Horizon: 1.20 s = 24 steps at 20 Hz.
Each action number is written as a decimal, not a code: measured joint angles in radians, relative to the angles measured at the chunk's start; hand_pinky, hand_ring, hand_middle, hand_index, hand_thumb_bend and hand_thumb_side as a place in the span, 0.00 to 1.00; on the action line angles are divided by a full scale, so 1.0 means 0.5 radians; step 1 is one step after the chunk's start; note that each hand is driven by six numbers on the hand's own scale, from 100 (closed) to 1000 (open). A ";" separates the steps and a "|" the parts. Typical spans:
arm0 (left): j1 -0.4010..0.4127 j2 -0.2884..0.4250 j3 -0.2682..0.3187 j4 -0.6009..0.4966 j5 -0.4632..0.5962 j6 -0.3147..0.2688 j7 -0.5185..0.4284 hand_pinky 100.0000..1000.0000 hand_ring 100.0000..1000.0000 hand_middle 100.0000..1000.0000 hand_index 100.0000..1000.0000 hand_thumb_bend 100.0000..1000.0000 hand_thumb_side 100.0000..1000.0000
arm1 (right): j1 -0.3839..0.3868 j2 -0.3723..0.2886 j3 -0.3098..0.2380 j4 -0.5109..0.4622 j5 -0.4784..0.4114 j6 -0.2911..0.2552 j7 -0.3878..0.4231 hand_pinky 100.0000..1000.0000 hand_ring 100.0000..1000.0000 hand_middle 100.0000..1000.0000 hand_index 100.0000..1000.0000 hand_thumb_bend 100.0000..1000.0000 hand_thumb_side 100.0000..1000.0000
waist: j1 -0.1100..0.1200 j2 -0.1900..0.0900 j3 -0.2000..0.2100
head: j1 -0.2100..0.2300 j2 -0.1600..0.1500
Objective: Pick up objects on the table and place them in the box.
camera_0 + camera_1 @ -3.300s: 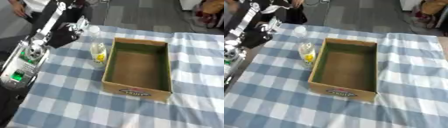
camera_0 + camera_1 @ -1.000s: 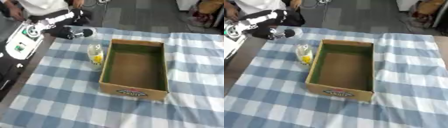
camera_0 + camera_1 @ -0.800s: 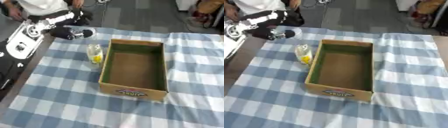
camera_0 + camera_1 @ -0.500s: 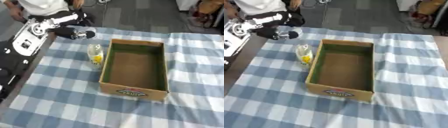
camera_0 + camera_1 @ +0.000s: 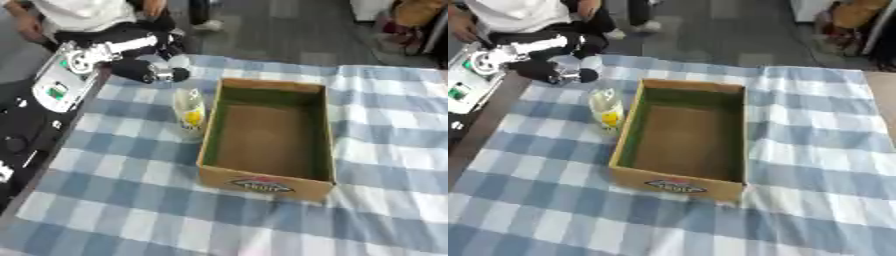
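Swung inward since earlier, left hand [image 5: 140, 70] open above the bench beside a small clear thing, open brown cardboard box [image 5: 266, 135] empty, clear yellow-labelled bottle [image 5: 189, 115] waiting just beside it.

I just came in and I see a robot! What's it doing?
It's tidying things into the box, which looks empty so far. The left robot hand is at the table's far left corner, by a small pale thing I can't make out. A clear bottle with something yellow inside stands just left of the box. The right robot hand isn't showing.
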State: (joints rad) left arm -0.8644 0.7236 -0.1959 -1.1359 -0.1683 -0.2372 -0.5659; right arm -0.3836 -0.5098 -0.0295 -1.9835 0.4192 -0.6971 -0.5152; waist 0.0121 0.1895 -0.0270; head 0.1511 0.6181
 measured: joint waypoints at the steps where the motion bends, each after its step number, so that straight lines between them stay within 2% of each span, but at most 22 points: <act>1: -0.002 0.000 0.000 0.007 -0.002 -0.001 -0.001 0.85 0.81 0.86 0.98 0.89 0.64 | 0.000 0.000 0.000 0.000 -0.002 -0.002 0.002 0.06 0.22 0.16 0.30 0.00 0.90 | 0.000 0.001 -0.002 | 0.002 0.000; 24: -0.056 -0.035 0.014 0.153 -0.061 -0.011 -0.007 0.84 0.80 0.86 0.99 0.86 0.63 | -0.011 0.002 0.011 0.000 -0.018 -0.021 0.016 0.06 0.22 0.16 0.30 0.00 0.90 | 0.000 0.019 -0.028 | 0.032 -0.018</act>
State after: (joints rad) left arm -0.8925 0.7061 -0.1888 -1.0594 -0.1986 -0.2426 -0.5695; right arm -0.3889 -0.5088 -0.0238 -1.9835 0.4101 -0.7074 -0.5070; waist 0.0121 0.1990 -0.0411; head 0.1671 0.6090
